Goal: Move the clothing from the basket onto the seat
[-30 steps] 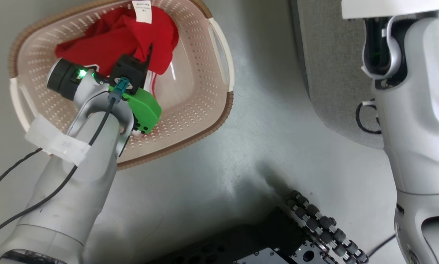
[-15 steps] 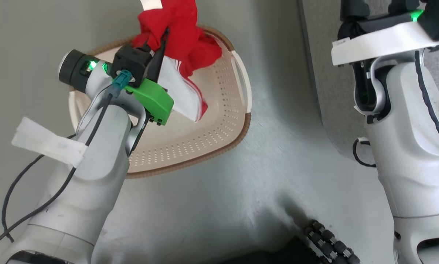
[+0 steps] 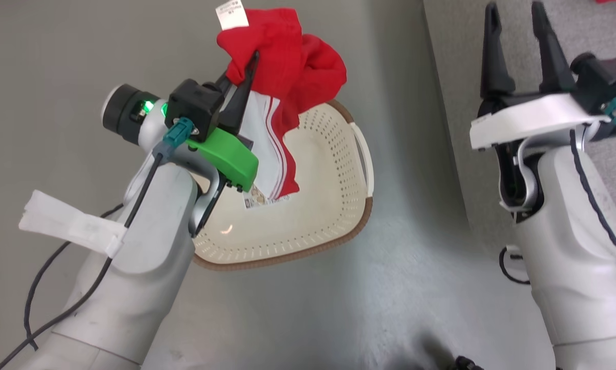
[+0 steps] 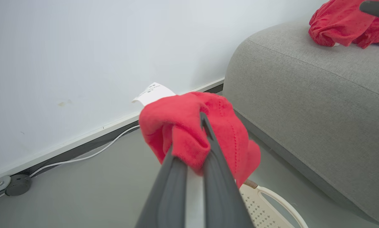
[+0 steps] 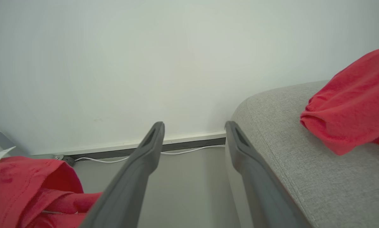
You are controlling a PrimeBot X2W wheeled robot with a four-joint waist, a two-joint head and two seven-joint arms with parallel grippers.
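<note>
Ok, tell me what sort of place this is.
Probably a home-style living room corner, perhaps a mock-up: a grey upholstered sofa, a perforated laundry basket on a smooth grey floor, and a plain white wall with a skirting board and a white cable along it.

Sparse living-room corner, or a mock-up of one: grey fabric sofa (image 4: 303, 95) at right of frame, bare white wall (image 4: 82, 47) with skirting board (image 5: 195, 138), smooth grey floor (image 3: 339, 308), perforated laundry basket (image 3: 333, 205).
</note>
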